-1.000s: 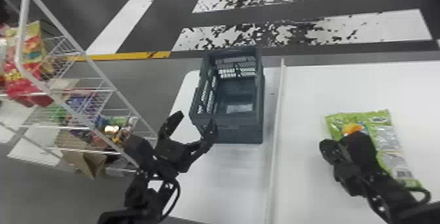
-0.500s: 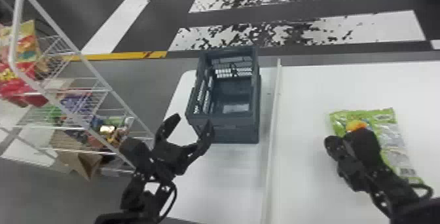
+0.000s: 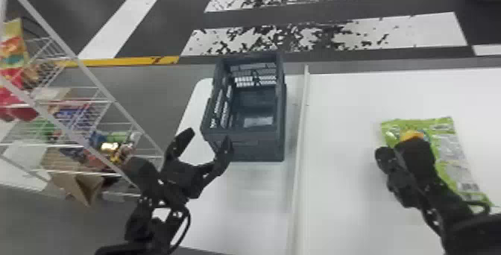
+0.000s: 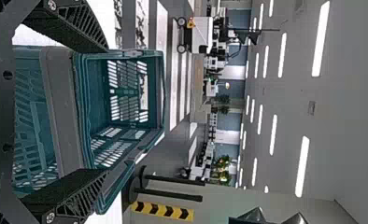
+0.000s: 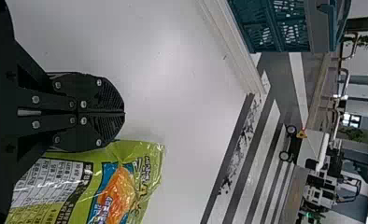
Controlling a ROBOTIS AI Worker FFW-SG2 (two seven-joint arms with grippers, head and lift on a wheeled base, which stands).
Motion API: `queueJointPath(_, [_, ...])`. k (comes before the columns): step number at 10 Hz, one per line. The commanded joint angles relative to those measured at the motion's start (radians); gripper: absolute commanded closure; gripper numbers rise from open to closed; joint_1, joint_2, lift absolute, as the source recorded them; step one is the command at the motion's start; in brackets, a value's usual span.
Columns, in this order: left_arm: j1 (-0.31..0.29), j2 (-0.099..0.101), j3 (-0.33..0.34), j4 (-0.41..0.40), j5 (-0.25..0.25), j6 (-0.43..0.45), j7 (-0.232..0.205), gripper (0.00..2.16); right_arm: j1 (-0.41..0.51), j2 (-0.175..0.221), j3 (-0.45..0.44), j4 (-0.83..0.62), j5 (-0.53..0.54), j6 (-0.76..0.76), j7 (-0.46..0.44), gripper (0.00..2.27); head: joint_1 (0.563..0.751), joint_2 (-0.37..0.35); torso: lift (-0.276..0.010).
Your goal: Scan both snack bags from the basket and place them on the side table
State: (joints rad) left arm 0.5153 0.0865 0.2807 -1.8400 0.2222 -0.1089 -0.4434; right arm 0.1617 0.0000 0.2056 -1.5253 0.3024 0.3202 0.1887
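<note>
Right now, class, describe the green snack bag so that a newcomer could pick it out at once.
Find the white table on the robot's right of the long pale strip. A glossy green bag with an orange picture lies flat there, partly behind the right arm. Unlike the packets on the wire rack, it lies across the strip from the dark basket.

White tabletop, basket, snack bag (mostly green)

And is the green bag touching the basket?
Apart: the head view shows a pale rail and a wide gap between the green snack bag and the basket.
</note>
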Motion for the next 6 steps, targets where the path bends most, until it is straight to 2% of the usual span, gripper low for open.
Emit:
queueJointPath(1, [0.000,0.001,0.000,0.002,0.000,-0.002,0.000,0.08,-0.013,0.001,-0.009,0.017,-0.008,-0.002,-0.026,2.13,0.695,0.269,-0.075])
queueJointPath(6, [-0.005,0.012,-0.008,0.005,0.000,0.001,-0.001,0.08,-0.039,0.001,-0.025,0.056,-0.017,-0.008,-0.077,2.13,0.695,0.229,-0.075])
